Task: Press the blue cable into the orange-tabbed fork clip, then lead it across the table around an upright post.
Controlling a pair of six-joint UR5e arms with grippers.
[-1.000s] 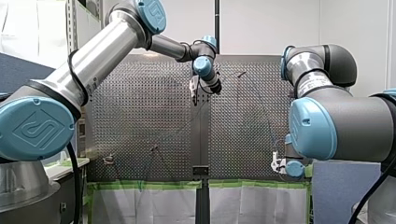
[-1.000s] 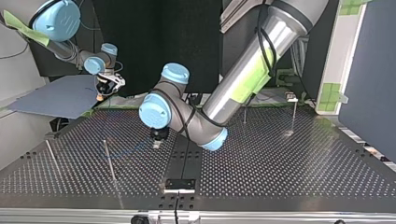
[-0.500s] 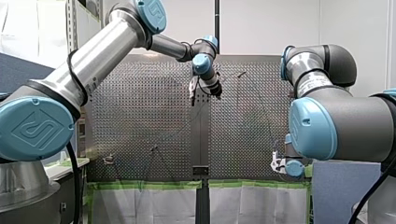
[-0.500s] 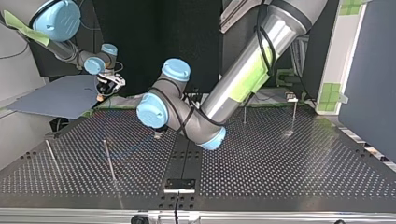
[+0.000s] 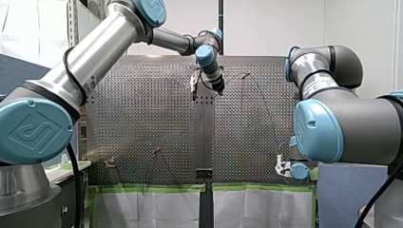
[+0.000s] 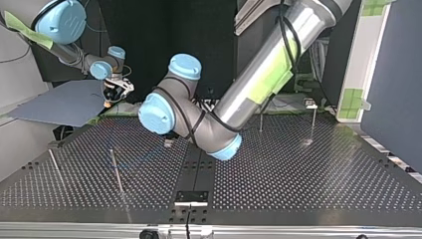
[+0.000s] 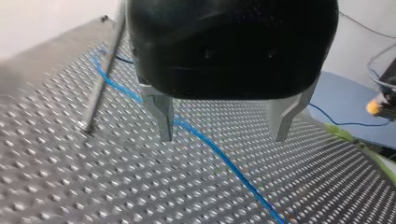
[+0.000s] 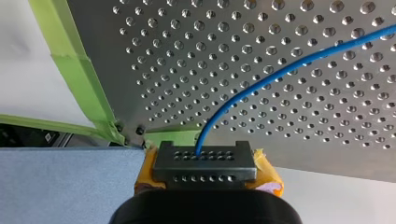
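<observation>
While my left gripper hangs spread, empty | blue cable beneath, between its fingers | my right gripper clamps it

Shiny metal perforated table; smooth, glossy plastic sheath on blue cable; bare metal upright post.

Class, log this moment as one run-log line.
left gripper: open, over blue cable on table | right gripper: shut on cable near table corner | post: near left gripper
</observation>
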